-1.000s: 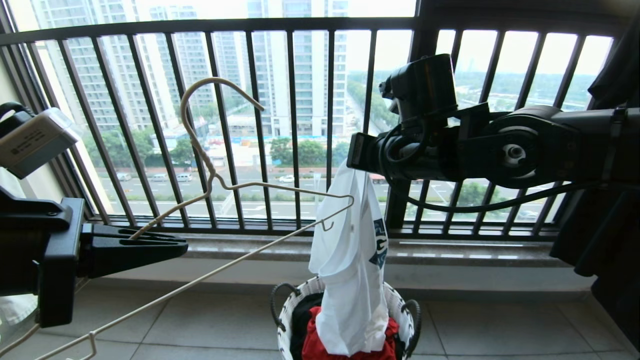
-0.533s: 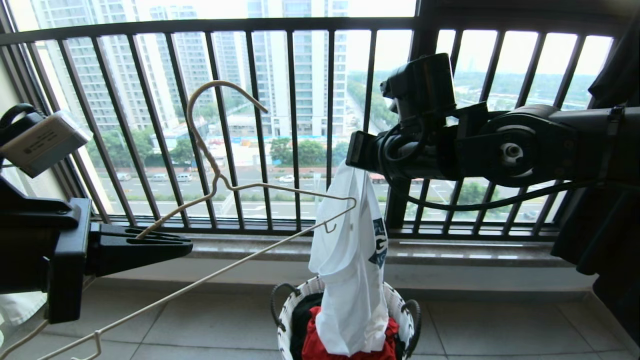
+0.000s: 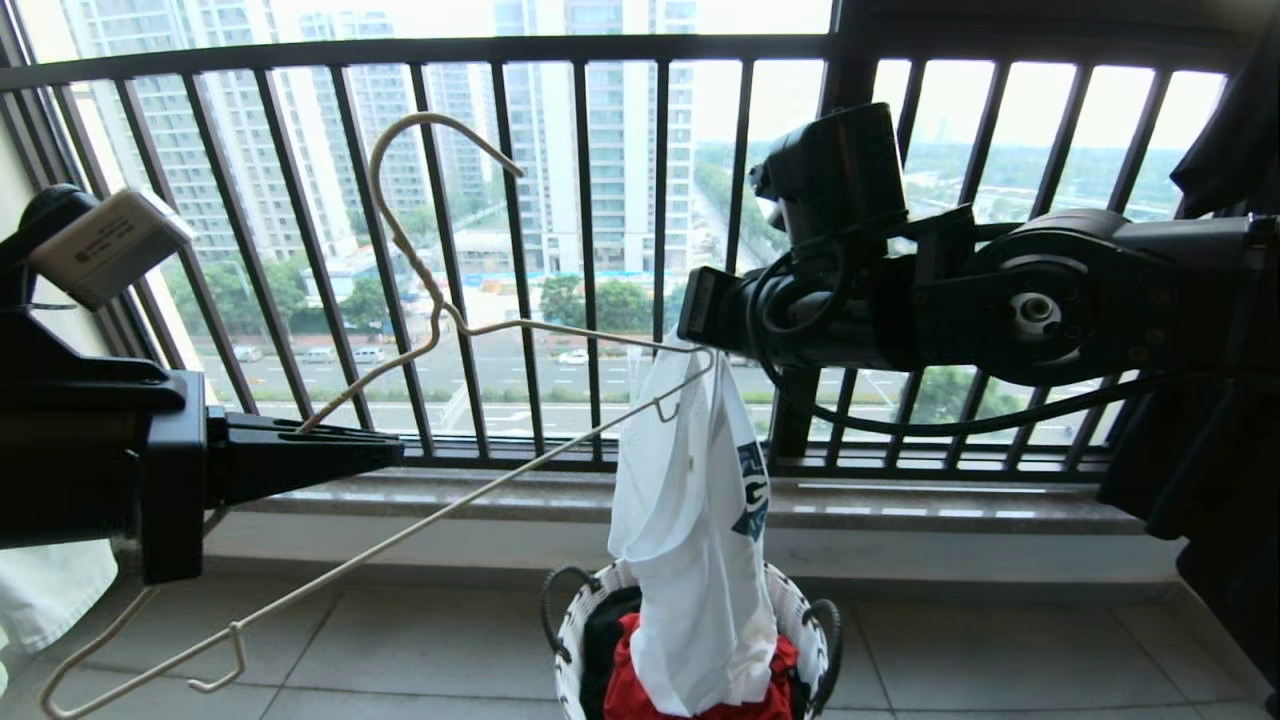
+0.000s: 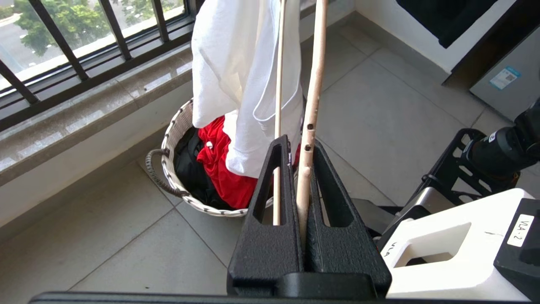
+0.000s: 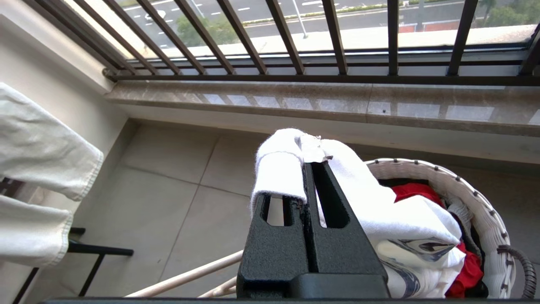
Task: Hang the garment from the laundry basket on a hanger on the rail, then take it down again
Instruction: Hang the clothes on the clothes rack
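The garment (image 3: 690, 500), a white T-shirt with a blue logo, hangs bunched from my right gripper (image 3: 692, 338), which is shut on its top fold (image 5: 291, 147). Its lower end dips into the laundry basket (image 3: 805, 610) on the floor. My left gripper (image 3: 385, 455) is shut on one shoulder wire of the hanger (image 3: 430, 522), a cream-white wire one held slanted with its hook up. The hanger's far end touches the garment just below the right gripper. In the left wrist view the hanger (image 4: 313, 84) runs out between the fingers (image 4: 325, 169) toward the garment (image 4: 228, 63). The rail is out of view.
A red garment (image 3: 625, 690) and a black shirt (image 3: 600, 625) lie in the basket. Black window railing bars (image 3: 590, 250) and a stone sill (image 3: 900, 500) stand behind. Dark clothing (image 3: 1230, 130) hangs at the right, white cloth (image 5: 33, 169) at the left.
My left gripper has moved up and toward the right with the hanger. The hanger's far end has risen to the garment's top, under the right gripper. The right arm has barely shifted.
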Available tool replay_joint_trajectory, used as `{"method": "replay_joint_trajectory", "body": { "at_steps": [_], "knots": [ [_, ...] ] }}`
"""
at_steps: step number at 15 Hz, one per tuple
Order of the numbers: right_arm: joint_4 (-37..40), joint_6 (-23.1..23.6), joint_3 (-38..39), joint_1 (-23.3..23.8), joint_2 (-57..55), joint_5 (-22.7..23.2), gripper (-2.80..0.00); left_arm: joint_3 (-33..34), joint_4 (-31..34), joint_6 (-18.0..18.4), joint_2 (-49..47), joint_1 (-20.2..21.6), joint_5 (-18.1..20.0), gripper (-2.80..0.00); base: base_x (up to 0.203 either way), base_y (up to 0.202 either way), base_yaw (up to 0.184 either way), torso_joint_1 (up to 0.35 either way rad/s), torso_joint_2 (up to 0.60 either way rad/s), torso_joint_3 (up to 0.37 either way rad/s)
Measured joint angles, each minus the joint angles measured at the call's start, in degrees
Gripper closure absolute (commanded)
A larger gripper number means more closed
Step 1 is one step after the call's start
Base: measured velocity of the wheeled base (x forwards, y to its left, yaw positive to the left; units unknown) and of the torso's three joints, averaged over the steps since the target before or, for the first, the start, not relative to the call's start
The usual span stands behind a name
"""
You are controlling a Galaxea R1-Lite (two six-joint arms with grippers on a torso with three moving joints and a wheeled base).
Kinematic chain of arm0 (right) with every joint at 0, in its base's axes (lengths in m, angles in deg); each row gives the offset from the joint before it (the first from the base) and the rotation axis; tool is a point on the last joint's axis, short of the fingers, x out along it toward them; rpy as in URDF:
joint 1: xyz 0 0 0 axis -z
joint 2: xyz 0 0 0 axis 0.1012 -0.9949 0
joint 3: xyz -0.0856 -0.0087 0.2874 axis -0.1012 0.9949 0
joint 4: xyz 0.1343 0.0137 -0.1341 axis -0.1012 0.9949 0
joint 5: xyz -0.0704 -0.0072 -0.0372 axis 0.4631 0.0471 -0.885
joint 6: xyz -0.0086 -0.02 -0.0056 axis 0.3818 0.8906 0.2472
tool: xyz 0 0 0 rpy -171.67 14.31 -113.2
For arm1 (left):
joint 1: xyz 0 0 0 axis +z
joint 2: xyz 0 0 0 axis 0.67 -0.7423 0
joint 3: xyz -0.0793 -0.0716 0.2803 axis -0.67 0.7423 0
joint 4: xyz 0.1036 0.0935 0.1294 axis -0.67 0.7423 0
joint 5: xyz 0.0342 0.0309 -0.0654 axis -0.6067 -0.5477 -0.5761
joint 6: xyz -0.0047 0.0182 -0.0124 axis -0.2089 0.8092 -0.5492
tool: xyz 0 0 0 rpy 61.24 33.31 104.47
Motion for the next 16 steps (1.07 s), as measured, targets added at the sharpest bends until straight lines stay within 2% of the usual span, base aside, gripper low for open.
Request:
{"method": "replay_joint_trajectory", "body": {
  "at_steps": [5, 9, 11, 13, 16],
  "knots": [
    [-0.13, -1.37, 0.07, -0.89, -0.01, -0.11, 0.00, -0.02, -0.24, -0.74, -0.69, -1.01, -0.41, 0.00, 0.000, 0.000, 0.000, 0.000, 0.00, 0.000],
    [-0.38, -2.71, -0.46, -1.30, -0.56, -0.33, 0.00, -1.46, -0.24, -6.17, -0.91, -2.93, -0.85, 0.00, 0.000, 0.000, 0.000, 0.000, 0.00, 0.000],
    [-0.41, -2.55, -0.72, -0.71, -0.86, -0.55, 0.00, -1.88, -0.06, -6.28, -0.96, -3.29, -3.07, 0.00, 0.000, 0.000, 0.000, 0.000, 0.00, 0.000],
    [-0.41, -2.44, -1.02, -0.16, -1.10, -0.60, 0.00, -2.44, 0.04, -6.22, -1.12, -3.41, -7.13, 0.00, 0.000, 0.000, 0.000, 0.000, 0.00, 0.000],
    [-0.35, -2.55, -1.26, 0.05, -1.19, -0.57, 0.00, -2.72, -0.10, -7.01, -1.51, -5.07, -7.72, 0.00, 0.000, 0.000, 0.000, 0.000, 0.00, 0.000]
  ]
}}
